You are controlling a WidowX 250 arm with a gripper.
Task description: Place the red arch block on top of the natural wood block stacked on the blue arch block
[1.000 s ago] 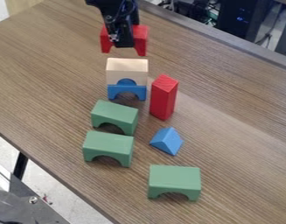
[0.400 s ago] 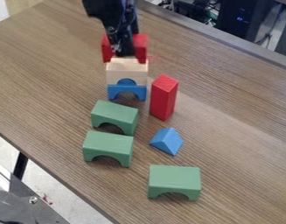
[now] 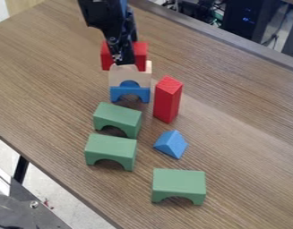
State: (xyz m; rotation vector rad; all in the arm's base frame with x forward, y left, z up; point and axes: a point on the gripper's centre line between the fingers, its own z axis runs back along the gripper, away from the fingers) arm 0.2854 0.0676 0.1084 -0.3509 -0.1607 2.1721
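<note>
Your step looks like the lining-up part of a placement. Your gripper (image 3: pixel 124 61) pinches a red arch block (image 3: pixel 140 53) and holds it at the cream block (image 3: pixel 119 78), which sits on a blue arch block (image 3: pixel 117 95) toward the far end of the desk (image 3: pixel 238 134). The red one covers part of the cream block's top and lies a little toward the desk's left edge; from this angle you can't tell whether the two touch.

If you mean to set it down there, the next move calls for a small sideways correction, level legs, and a gentle descent before you ease the jaws apart. Watch the upright red block (image 3: pixel 166 100) just beside the stack, on the side toward the desk's right edge; a wide swing could tip it. The nearer green arch block (image 3: pixel 117 117) leaves you little room on the near side.
</note>
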